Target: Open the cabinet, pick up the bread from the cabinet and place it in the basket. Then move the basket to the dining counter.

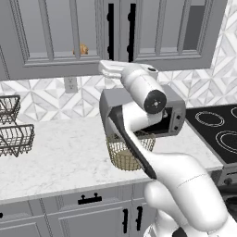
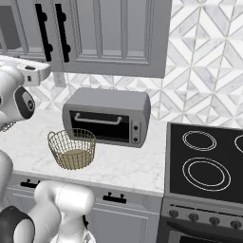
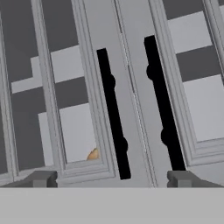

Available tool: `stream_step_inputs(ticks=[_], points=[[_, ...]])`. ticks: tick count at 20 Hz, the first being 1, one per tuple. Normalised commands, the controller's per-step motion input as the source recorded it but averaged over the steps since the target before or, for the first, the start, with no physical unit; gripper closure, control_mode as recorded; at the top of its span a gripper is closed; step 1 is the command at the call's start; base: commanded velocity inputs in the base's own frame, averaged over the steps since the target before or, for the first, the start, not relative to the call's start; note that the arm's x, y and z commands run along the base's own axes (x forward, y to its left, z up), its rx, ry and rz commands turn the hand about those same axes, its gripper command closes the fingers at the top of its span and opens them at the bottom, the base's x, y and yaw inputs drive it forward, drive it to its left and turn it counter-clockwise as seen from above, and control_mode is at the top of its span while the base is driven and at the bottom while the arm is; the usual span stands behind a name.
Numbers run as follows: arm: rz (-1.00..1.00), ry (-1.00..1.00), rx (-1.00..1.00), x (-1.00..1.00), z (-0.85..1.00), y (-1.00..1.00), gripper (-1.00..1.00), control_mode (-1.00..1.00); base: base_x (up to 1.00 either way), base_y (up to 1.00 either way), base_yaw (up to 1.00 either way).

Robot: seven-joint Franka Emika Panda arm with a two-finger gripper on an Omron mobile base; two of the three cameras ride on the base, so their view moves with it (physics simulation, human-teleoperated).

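Pincer [image 3: 111,178] jaws stand wide apart and hold nothing, facing the two black bar handles [image 3: 113,114] of the closed cabinet [image 1: 69,41] doors. On the marble worktop [image 1: 60,162], the basket [image 2: 72,148] sits upright near the front edge, just in front of the grey toaster oven [image 2: 107,116]. Dark wire racks [image 1: 14,134] stand at the left end of the worktop; a black cooktop [image 2: 206,163] adjoins the right end. Farther back and above, the bread [image 1: 83,49] lies inside the cabinet, behind the glass of the left door, low at its right side.
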Motion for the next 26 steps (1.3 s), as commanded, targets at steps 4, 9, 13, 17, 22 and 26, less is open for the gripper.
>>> stream_step_inputs(ticks=[4, 9, 13, 17, 22, 26], points=[[0.00, 0.00, -0.03, 0.73, 0.09, 0.14, -1.00, -1.00, 0.00, 0.00, 0.00], [-0.04, 0.00, -0.10, 0.34, 0.12, 0.19, -1.00, -1.00, 0.00, 0.00, 0.00], [-0.06, 0.00, -0.09, 0.26, 0.07, 0.00, -1.00, -1.00, 0.00, 0.00, 0.00], [-0.06, 0.00, -0.06, 0.40, 0.00, 0.00, -1.00, -1.00, 0.00, 0.00, 0.00], [-0.01, -0.02, 0.00, 0.46, -0.04, 0.14, -1.00, -1.00, 0.00, 0.00, 0.00], [0.00, -0.06, 0.00, 0.52, -0.14, 0.14, -1.00, -1.00, 0.00, 0.00, 0.00]])
